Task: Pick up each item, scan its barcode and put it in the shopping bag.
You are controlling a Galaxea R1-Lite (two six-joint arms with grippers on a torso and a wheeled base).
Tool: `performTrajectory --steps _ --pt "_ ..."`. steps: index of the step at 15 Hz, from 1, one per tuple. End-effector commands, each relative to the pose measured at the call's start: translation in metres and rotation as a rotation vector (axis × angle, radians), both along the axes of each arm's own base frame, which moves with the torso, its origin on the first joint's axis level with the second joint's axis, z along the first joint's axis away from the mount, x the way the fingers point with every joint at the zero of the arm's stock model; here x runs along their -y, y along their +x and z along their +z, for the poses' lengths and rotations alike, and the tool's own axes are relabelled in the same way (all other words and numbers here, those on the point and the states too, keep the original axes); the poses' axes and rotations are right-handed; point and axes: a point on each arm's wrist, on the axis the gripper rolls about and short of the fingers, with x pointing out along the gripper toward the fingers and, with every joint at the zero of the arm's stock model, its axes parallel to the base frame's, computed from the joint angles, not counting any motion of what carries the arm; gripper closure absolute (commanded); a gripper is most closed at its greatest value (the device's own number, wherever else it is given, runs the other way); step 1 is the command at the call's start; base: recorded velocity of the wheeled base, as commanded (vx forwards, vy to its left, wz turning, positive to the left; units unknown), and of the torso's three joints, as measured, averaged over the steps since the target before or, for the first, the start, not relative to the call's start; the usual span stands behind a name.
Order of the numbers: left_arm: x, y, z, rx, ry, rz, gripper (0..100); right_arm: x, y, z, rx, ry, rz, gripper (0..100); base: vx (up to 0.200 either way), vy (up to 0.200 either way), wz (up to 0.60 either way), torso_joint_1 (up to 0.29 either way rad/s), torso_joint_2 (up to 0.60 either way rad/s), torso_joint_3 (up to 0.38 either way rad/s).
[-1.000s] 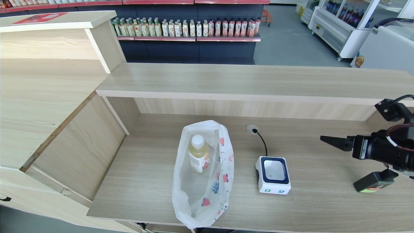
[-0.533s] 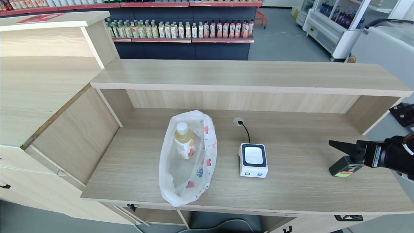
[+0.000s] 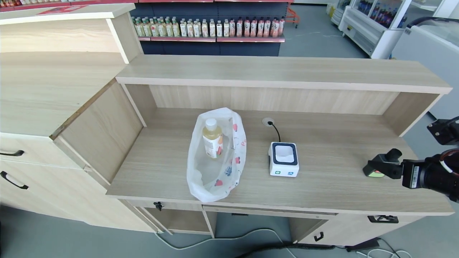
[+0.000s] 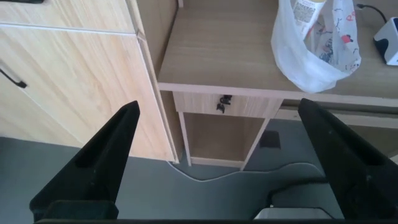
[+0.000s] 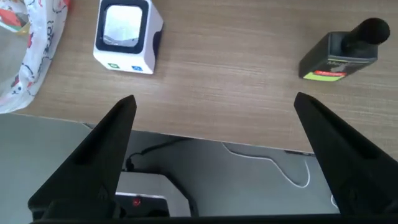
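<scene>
One dark bottle (image 5: 339, 55) rests on the counter (image 5: 236, 81), right wrist view.

Head high, wrists low, bag (image 3: 200, 179) shared

The surface (image 3: 333, 165) is matt wood-grain laminate, the shopping bag (image 3: 236, 161) thin translucent crinkled plastic, the bottle (image 3: 212, 139) clear plastic, the scanner (image 3: 283, 168) smooth white plastic.

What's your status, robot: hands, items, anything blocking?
Left hand, right hand open, empty. One bottle in shopping bag; dark bottle lies on counter, unbagged. Nothing between right hand and it.
</scene>
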Motion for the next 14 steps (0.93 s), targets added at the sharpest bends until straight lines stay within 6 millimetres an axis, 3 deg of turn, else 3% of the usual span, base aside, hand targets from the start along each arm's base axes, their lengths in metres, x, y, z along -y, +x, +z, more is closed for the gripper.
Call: performTrajectory --steps 1,4,7,14 --pt "0.0 0.0 0.0 0.0 0.001 0.001 0 0.0 0.0 -0.001 -0.002 0.0 0.002 0 -0.2 0.0 0.0 0.002 0.0 0.002" --pt "0.0 0.0 0.0 0.0 0.001 0.001 0 0.0 0.0 -0.001 -0.002 0.001 0.0 0 0.0 0.0 0.0 0.0 0.0 0.0" --pt "0.0 0.0 0.0 0.0 0.003 -0.001 0 0.001 0.002 -0.001 -0.003 -0.003 -0.006 0 0.0 -0.2 0.0 0.002 0.0 0.007" --pt "0.0 0.0 0.0 0.0 0.004 -0.001 0 0.028 0.012 -0.021 -0.094 -0.149 -0.146 0 0.0 -0.2 0.0 0.006 0.0 0.005"
